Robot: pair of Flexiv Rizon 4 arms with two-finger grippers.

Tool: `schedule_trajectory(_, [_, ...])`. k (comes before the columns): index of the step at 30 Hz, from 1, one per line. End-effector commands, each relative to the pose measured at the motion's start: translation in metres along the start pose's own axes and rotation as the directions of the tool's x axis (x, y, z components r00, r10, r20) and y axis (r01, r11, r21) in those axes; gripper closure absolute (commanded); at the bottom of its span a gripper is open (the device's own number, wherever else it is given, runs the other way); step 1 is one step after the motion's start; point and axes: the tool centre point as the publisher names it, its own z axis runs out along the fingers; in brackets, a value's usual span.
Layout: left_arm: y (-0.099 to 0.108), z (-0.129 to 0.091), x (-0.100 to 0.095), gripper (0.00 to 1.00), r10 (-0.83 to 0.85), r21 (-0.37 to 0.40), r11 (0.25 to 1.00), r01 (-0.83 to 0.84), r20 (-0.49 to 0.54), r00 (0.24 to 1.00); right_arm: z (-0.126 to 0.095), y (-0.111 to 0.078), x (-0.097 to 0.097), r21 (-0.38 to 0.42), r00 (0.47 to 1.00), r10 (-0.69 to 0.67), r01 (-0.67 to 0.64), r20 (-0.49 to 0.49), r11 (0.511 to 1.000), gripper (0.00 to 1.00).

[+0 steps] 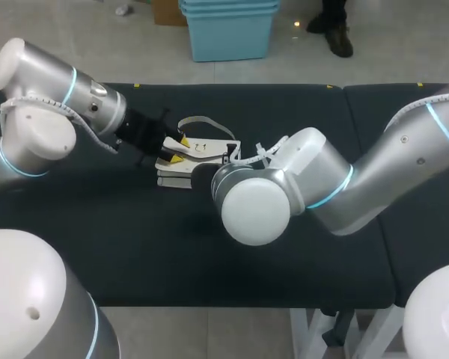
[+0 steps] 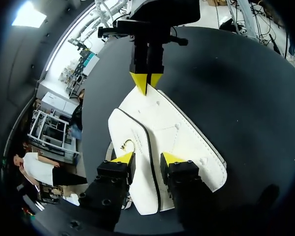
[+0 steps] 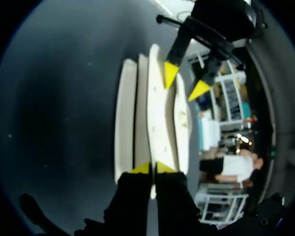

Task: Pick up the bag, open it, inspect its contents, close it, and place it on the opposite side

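Looming closest, the right arm (image 1: 256,209) shows its white elbow and hides its pincer. Behind it the bag (image 1: 206,146) lies flat on the dark padded table (image 1: 97,232), with the left gripper (image 1: 176,153) at the bag's end.

Left wrist: fingers apart, straddling the bag's black-piped flap (nothing clamped).

Right wrist: the right gripper (image 3: 151,168) is pinched onto a thin, stiff cream panel at the bag's opposite end.

Risk: the smooth leatherette could slip free, or opposing pulls could drag the bag.

One white bag (image 1: 209,147) is lying on one dark table (image 1: 97,224), and two grippers are showing, the left gripper (image 2: 147,158) and the right gripper (image 3: 151,168).
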Motion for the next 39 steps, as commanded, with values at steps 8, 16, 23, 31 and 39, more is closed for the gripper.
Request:
schedule_trajectory(8, [0.005,0.012,-0.009,1.0,-0.08,-0.033,0.996,0.08,0.016,0.997,0.001,0.0,0.003,-0.004,1.0,0.001,-0.001,0.008,1.0,1.0])
schedule_trajectory(16, [0.017,-0.007,-0.03,1.0,-0.269,0.088,0.96,0.267,0.001,0.963,0.001,0.0,0.003,-0.004,1.0,0.001,-0.001,0.008,1.0,1.0])
schedule_trajectory(23, [0.031,-0.009,-0.047,1.0,-0.38,0.131,0.913,0.387,-0.072,0.922,0.001,0.0,0.003,-0.004,1.0,0.001,-0.001,0.008,1.0,1.0])
schedule_trajectory(31, [0.037,-0.006,-0.051,1.0,-0.444,0.161,0.874,0.458,-0.116,0.888,0.001,0.0,0.003,-0.004,1.0,0.001,-0.001,0.008,1.0,1.0])
schedule_trajectory(39, [0.032,-0.005,-0.048,1.0,-0.429,0.156,0.882,0.445,-0.126,0.895,0.001,0.0,0.003,-0.004,1.0,0.001,-0.001,0.008,1.0,1.0])
